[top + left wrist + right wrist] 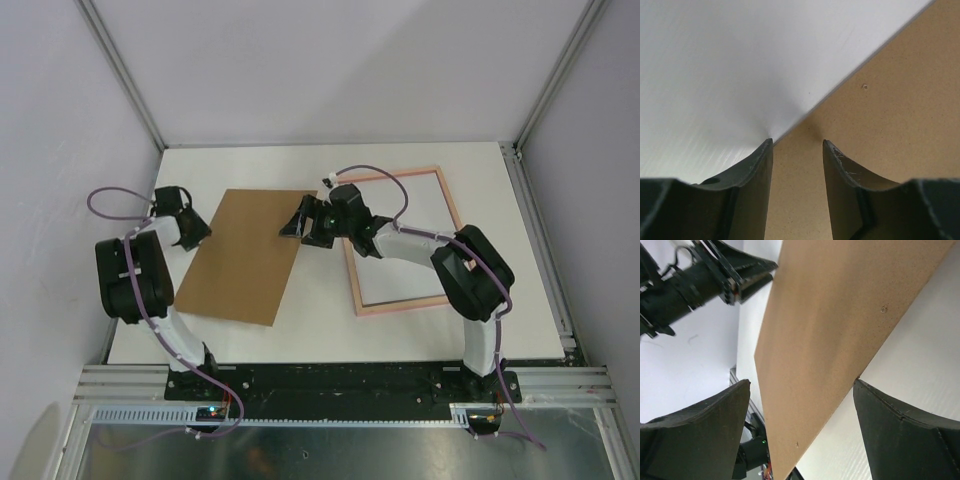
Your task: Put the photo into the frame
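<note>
The frame (400, 304), pale pink with thin rails, lies flat on the right half of the table with white showing inside it. The photo is out of view. A plain brown board (250, 255) lies left of the frame. My left gripper (196, 230) stands at the board's left edge, open, its fingers half apart above the board (890, 125) and its edge. My right gripper (296, 226) is at the board's upper right edge, open wide. The board (840, 315) passes between its fingers, its edge touching the right fingertip (862, 390).
The white table (330, 330) is walled on the left, back and right. An aluminium rail (330, 385) runs along its near edge by the arm bases. The right arm lies across the frame's left rail. The left gripper (752, 275) shows in the right wrist view.
</note>
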